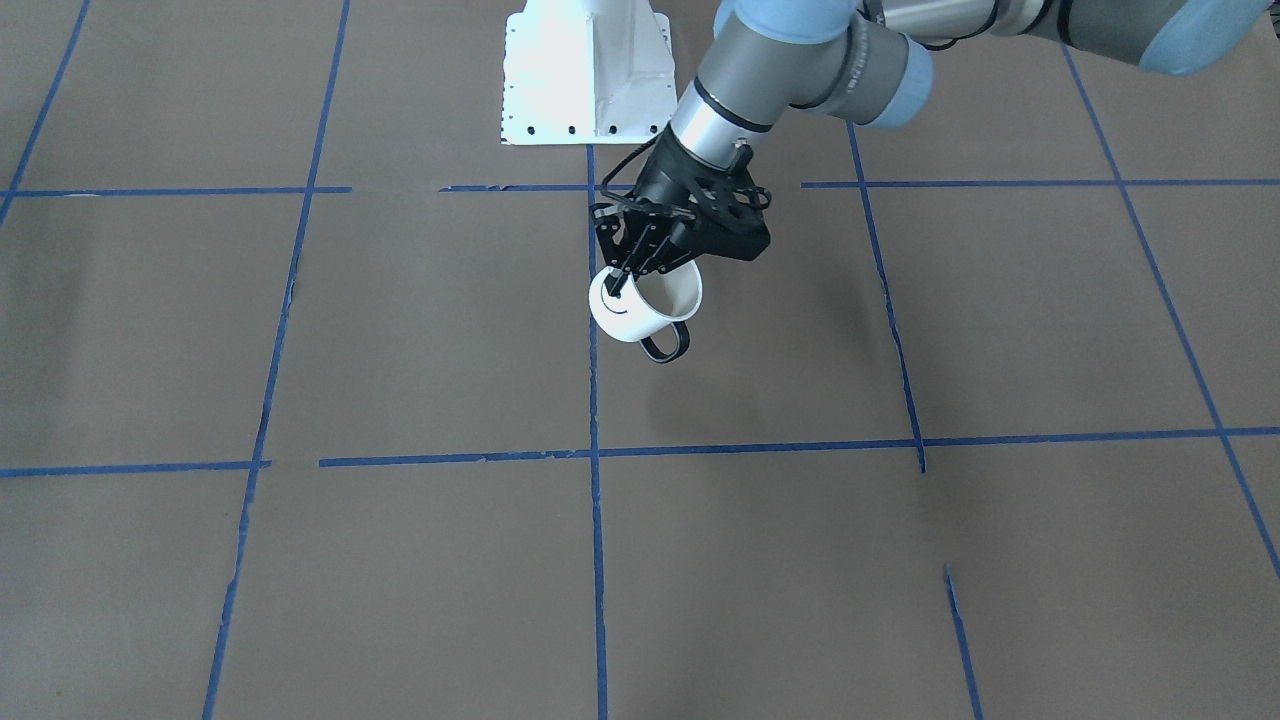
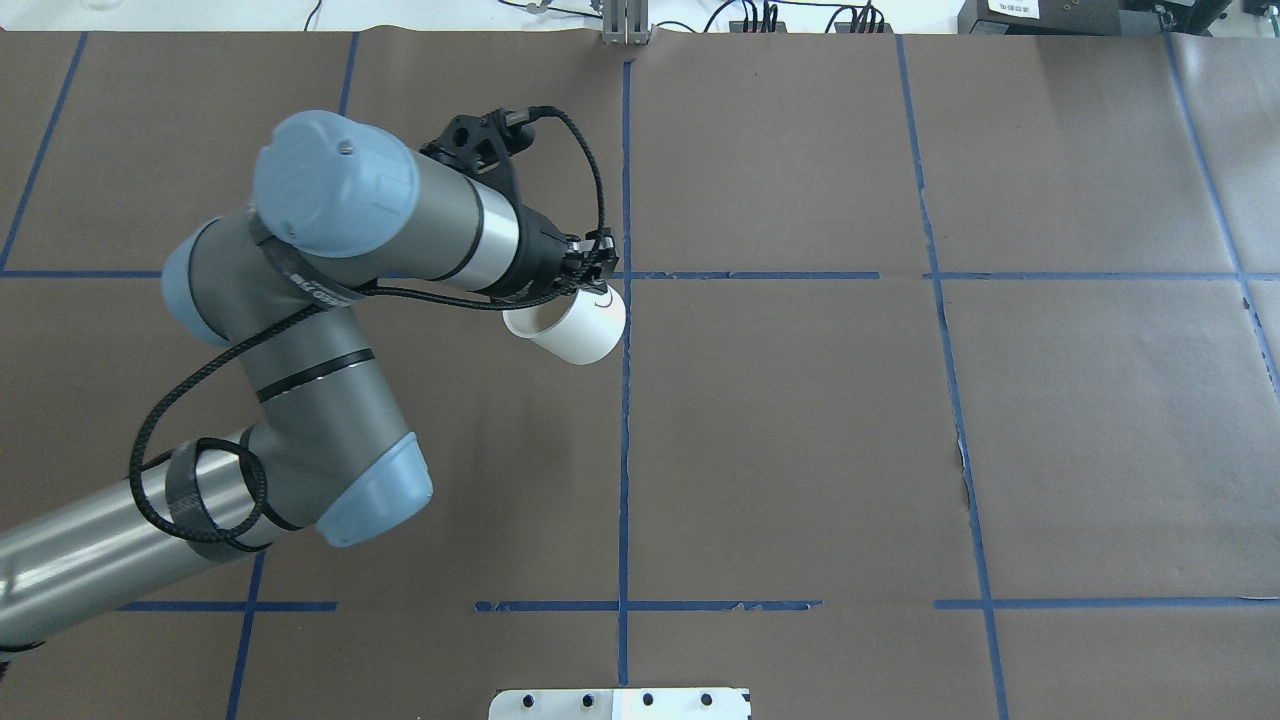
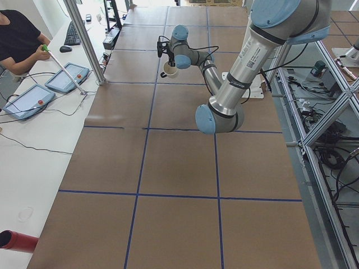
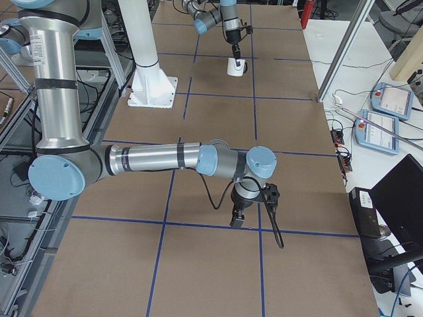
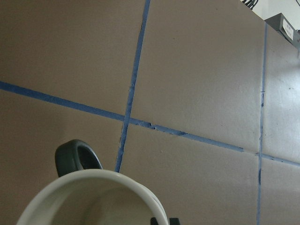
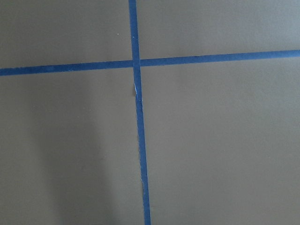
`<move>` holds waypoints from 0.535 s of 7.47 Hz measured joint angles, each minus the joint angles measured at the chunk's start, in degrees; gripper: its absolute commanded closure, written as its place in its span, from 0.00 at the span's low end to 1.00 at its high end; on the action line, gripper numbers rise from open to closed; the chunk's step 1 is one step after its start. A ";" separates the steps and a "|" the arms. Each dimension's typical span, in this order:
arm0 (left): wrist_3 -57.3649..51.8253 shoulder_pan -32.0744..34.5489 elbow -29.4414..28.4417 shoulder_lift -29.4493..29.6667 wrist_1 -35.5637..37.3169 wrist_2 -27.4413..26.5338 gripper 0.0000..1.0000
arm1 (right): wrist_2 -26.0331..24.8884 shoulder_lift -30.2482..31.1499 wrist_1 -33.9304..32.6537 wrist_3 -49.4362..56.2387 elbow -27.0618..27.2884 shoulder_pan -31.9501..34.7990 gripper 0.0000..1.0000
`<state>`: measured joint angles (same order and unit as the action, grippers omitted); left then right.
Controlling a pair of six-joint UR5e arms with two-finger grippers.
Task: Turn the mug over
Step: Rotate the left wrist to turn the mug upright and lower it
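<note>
The white mug (image 1: 640, 312) with a black smiley face and a black loop handle (image 1: 665, 345) hangs tilted above the brown table, its opening turned up toward the robot. My left gripper (image 1: 622, 280) is shut on the mug's rim, one finger inside and one outside. The overhead view shows the mug (image 2: 570, 335) under the left gripper (image 2: 592, 275). The left wrist view shows the pale rim (image 5: 93, 187) and the handle (image 5: 75, 158). My right gripper (image 4: 238, 218) points down near the table far from the mug; it is open.
The white robot base plate (image 1: 585, 75) stands just behind the mug's spot. Blue tape lines (image 1: 594, 450) divide the brown table cover. An operator (image 3: 17, 39) and teach pendants (image 3: 28, 101) are beside the table's far side.
</note>
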<state>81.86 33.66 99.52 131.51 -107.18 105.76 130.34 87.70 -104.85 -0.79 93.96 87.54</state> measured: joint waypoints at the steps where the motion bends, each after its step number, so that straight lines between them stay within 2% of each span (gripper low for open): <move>1: -3.14 -2.51 -0.40 2.75 6.46 -3.76 1.00 | 0.00 0.01 0.00 0.00 0.00 0.00 0.00; 3: -7.36 -6.61 -3.34 6.01 13.40 -10.26 1.00 | 0.00 0.02 0.00 0.00 0.01 0.00 0.00; 4: -9.44 -7.40 -5.93 8.35 16.12 -11.52 1.00 | 0.00 0.01 0.00 0.00 0.02 0.00 0.00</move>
<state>72.42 26.26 93.59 139.86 -91.06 94.24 130.34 87.71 -104.85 -0.79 93.98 87.54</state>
